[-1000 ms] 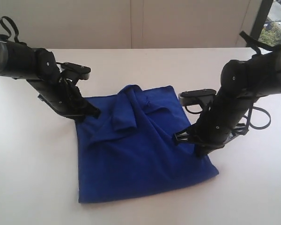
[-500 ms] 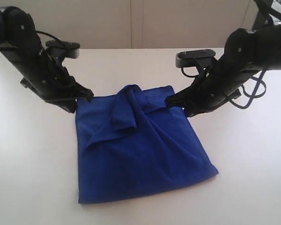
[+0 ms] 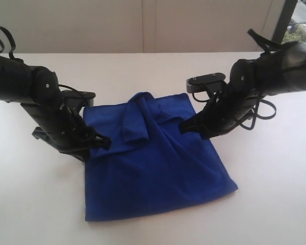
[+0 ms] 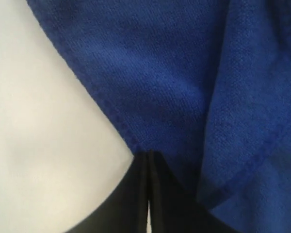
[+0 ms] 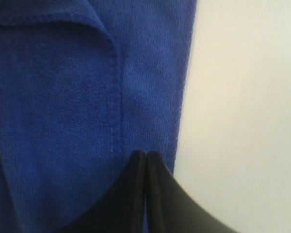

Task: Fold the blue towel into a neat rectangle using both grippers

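Since half a second ago both arms have come down. The left gripper has dropped from the blue towel's far left corner to partway along its left edge. The right gripper has sunk slightly at the towel's right edge, near the far right corner. The towel itself has kept its shape.

Exterior view: the towel lies flat on the white table between the two grippers. It is roughly a four-sided sheet, its longer run going from the far edge to the near edge and leaning a little toward the right at the near end. The near half is smooth. The far half is rumpled, with a narrow flap doubled over near the far edge and creases fanning down from it. Its colour is a deep, even royal blue.

Left wrist view: the left gripper is closed, its fingers pressed together, their tips meeting the towel's stitched hem, with bare table beside it. A fold ridge crosses the fleecy cloth. Whether cloth is pinched cannot be told.

Right wrist view: the right gripper is likewise closed, tips over the towel just inside its straight edge, table beyond. A curved overlapping layer with a seam shows.
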Controlling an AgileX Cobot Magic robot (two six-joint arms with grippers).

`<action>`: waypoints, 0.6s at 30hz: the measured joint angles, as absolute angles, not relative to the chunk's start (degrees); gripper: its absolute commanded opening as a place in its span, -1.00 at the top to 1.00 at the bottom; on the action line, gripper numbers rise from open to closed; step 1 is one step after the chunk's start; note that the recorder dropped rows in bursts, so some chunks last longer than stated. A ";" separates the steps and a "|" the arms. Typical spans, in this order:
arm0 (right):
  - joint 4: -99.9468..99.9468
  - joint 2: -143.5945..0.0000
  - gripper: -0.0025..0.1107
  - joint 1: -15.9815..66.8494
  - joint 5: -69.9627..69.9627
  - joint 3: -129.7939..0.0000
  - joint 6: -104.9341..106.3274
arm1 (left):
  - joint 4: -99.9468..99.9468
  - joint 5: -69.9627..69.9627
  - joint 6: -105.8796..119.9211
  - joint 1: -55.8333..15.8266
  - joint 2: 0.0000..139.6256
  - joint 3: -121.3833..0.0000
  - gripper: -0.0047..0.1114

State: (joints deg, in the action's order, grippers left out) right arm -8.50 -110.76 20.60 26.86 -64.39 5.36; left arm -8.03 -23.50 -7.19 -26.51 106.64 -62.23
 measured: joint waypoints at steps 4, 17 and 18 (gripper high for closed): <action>-8.50 -111.12 0.96 20.60 27.10 -64.39 5.36 | -8.43 -23.40 -7.19 -26.51 106.92 -62.23 0.92; -8.07 -111.54 0.96 20.60 29.18 -63.28 -3.13 | -4.29 -22.64 -7.37 -25.00 107.46 -63.16 0.92; -8.07 -111.29 0.96 20.60 29.27 -62.98 -3.92 | -3.84 -22.38 -7.37 -24.92 107.49 -63.25 0.92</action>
State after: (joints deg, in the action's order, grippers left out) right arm -8.07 -111.29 20.60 29.27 -62.98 -3.92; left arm -3.84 -22.38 -7.37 -24.92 107.49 -63.25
